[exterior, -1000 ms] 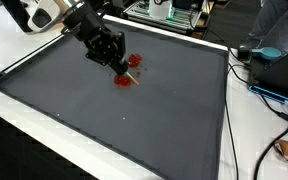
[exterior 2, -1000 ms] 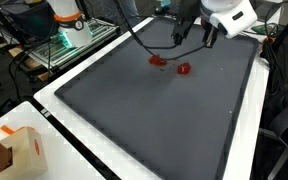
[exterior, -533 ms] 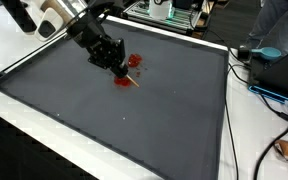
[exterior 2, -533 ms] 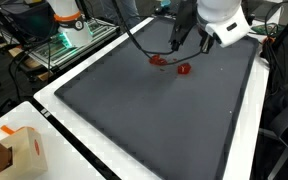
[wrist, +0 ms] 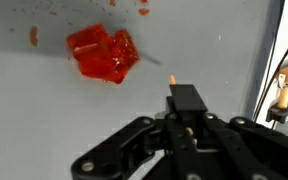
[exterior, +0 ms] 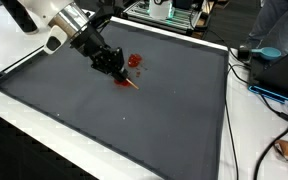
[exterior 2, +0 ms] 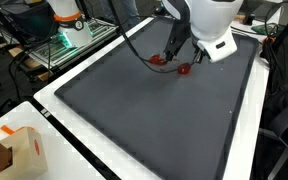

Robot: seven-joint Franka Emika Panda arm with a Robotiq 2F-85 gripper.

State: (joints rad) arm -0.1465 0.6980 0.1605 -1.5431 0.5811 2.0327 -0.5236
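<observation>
The tool [wrist: 184, 100] is showing matt black plastic and is pinching a thin, pale, wood-looking stick [wrist: 172, 79]. The red lump [wrist: 102, 55] is gleaming, glossy and translucent like plastic. The dark grey mat [exterior: 164, 110] is looking matt and smooth, lying over the smooth white bench [exterior: 24, 130].

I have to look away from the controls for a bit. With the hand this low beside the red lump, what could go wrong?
1. The hand seems to pinch an orange stick whose tip sits close to the mat; going lower could jab or scrape it.
2. The red lump lies loose beside the stick; a sideways sweep might shove or smear it.
</observation>
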